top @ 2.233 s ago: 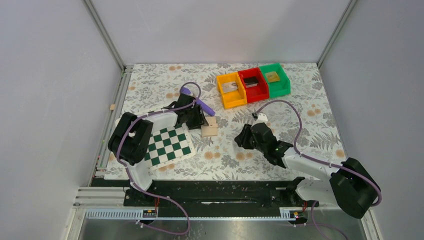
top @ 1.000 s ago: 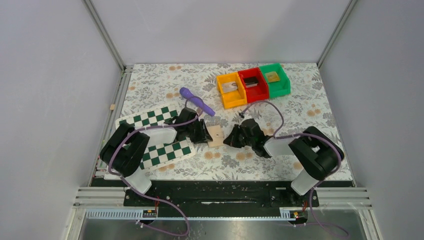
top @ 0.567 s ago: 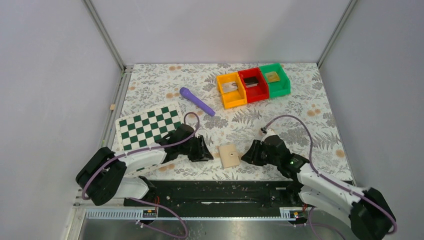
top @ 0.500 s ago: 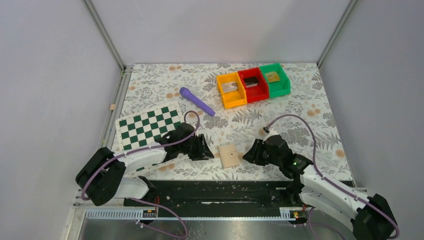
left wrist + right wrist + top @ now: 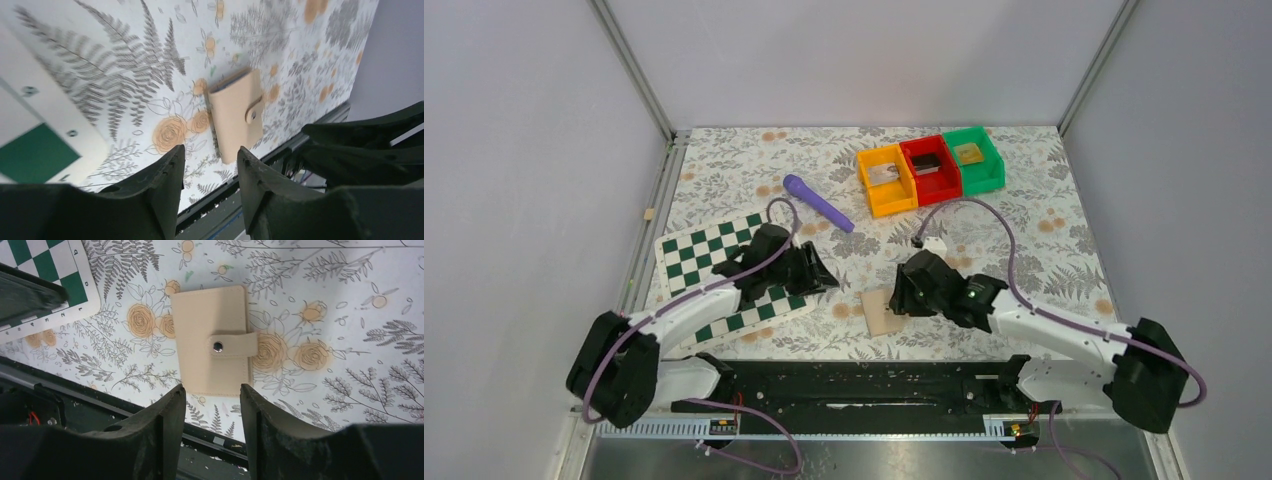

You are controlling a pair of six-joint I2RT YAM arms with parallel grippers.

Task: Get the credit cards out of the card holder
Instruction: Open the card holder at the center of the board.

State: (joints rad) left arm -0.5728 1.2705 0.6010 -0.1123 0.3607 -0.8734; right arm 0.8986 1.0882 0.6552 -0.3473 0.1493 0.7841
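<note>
— Checking progress: any cards out yet?
— None. The checkered board (image 5: pixel 724 275) is on the left, with the left gripper (image 5: pixel 814 276) over its right end. Next is the card holder (image 5: pixel 882 312), flat on the surface (image 5: pixel 1024 230) near the front edge, closed, strap (image 5: pixel 232 346) snapped. The right gripper (image 5: pixel 901 297) is at its right side.
— So nothing done?
— My read: nothing. Unsnapping, folding open and pulling cards are all left.
— Gripper state?
— Left gripper: fingers (image 5: pixel 165 175) moderately apart, empty, holder ahead of the tips, no contact. Right gripper: similar gap, empty, tips framing the holder's near edge in the wrist view. It's not touching.
</note>
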